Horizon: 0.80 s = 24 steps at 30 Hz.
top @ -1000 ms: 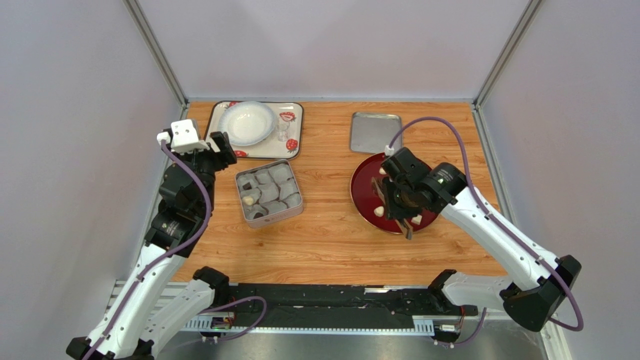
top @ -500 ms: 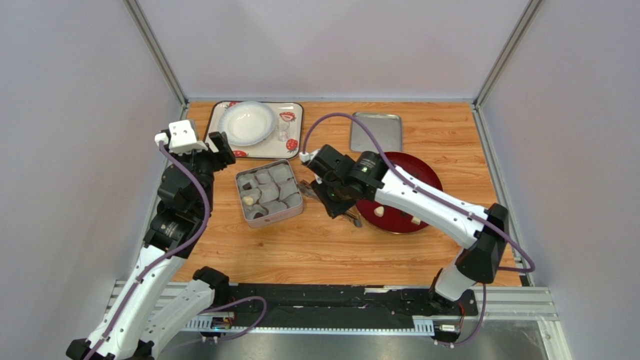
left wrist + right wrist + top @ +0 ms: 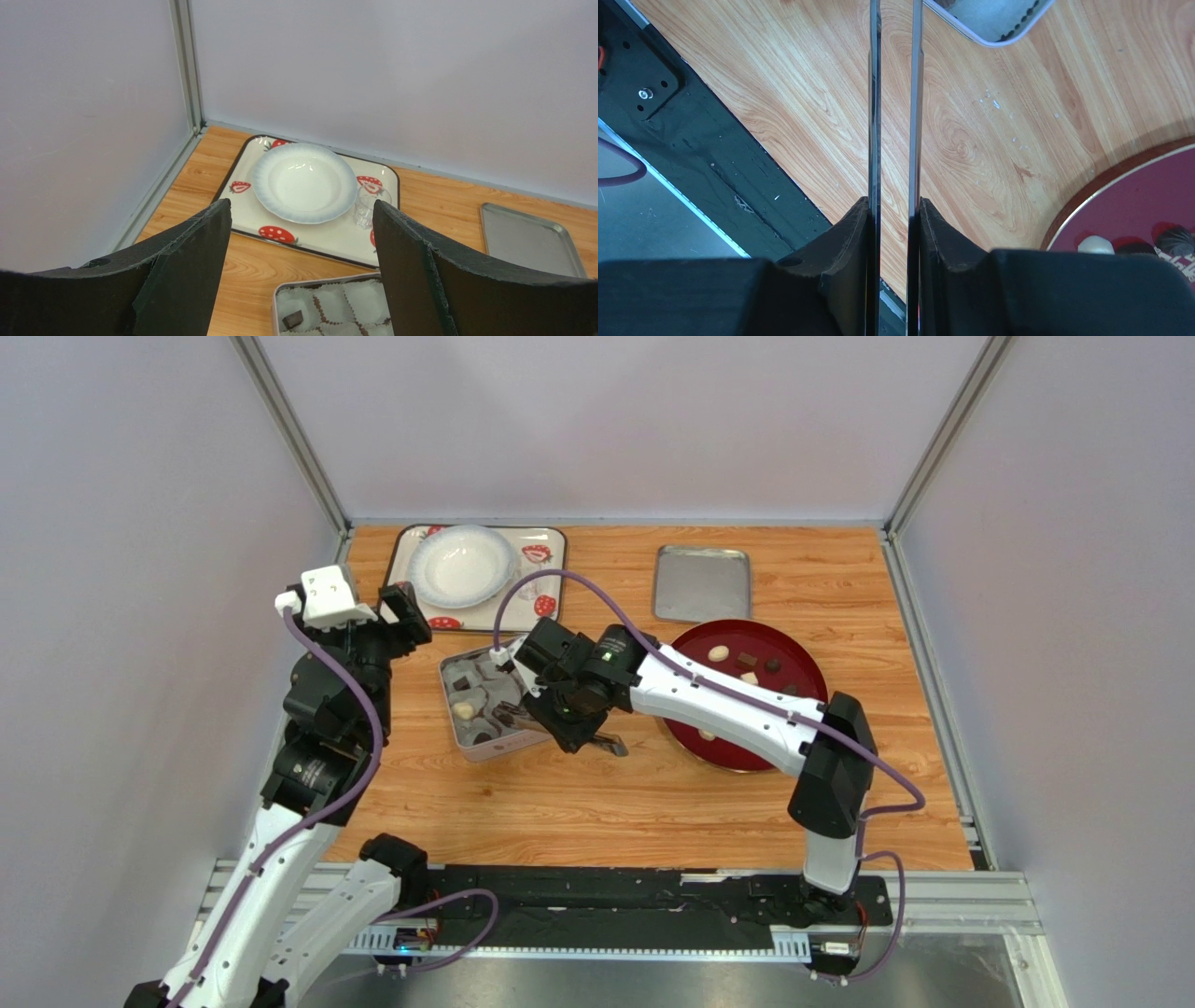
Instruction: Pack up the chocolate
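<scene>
The right gripper [image 3: 894, 21] is reaching over the grained wooden table [image 3: 631, 798] beside the near right corner of the square metal tin [image 3: 491, 751]. Its fingers [image 3: 873, 105] are holding a pair of tongs, two thin, flat metal blades running parallel with only a slit of wood showing between them. Their tips are running out of the wrist view, so I cannot tell whether they are pinching anything.

The left gripper [image 3: 300, 204] is hanging well above the table to the left of the tin, its broad black wedges spread wide.

The chocolate [image 3: 748, 661] is lying mostly on the glossy round dark-red plate [image 3: 807, 672] as small dark lumps and a cream rounded piece or two. A few more pieces are sitting in the tin among crinkled pale paper cups [image 3: 365, 294] (one dark square shows in the left wrist view).

At the back, a scalloped white bowl [image 3: 304, 183] and a small clear glass [image 3: 363, 206] are resting on a strawberry-print tray [image 3: 319, 234]. A flat steel lid [image 3: 701, 584] is lying behind the plate.

A second ago the right gripper was down on the plate. Half a second ago it was between plate and tin, and now it is at the tin, with the arm stretching across the plate's near side. The left arm is sitting slightly further left than before.
</scene>
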Each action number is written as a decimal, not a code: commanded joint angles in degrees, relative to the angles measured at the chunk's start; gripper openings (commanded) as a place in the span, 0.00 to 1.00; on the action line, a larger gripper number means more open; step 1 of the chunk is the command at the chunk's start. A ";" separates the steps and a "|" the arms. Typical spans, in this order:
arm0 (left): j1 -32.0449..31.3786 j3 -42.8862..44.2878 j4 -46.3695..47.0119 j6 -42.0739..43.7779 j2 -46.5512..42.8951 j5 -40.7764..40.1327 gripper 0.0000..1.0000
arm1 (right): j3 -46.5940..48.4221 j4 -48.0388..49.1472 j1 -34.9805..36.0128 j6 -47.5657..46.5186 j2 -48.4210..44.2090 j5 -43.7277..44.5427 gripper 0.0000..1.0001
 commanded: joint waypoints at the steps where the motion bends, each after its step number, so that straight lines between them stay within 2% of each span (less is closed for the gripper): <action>1: 0.51 -0.18 2.19 0.60 -0.62 -0.31 0.82 | 3.49 3.04 0.38 -2.53 1.71 -2.08 0.22; 6: 0.59 -0.18 2.19 0.52 -0.79 -0.23 0.82 | 3.41 3.31 0.21 -2.88 3.21 -2.70 0.24; 15: 0.86 -0.18 2.11 0.52 -0.80 0.04 0.82 | 1.65 3.04 0.29 -2.70 2.77 -2.08 0.36; 24: 0.95 -0.18 2.11 0.51 -0.79 0.04 0.82 | 1.65 3.04 0.38 -2.00 3.04 -1.03 0.40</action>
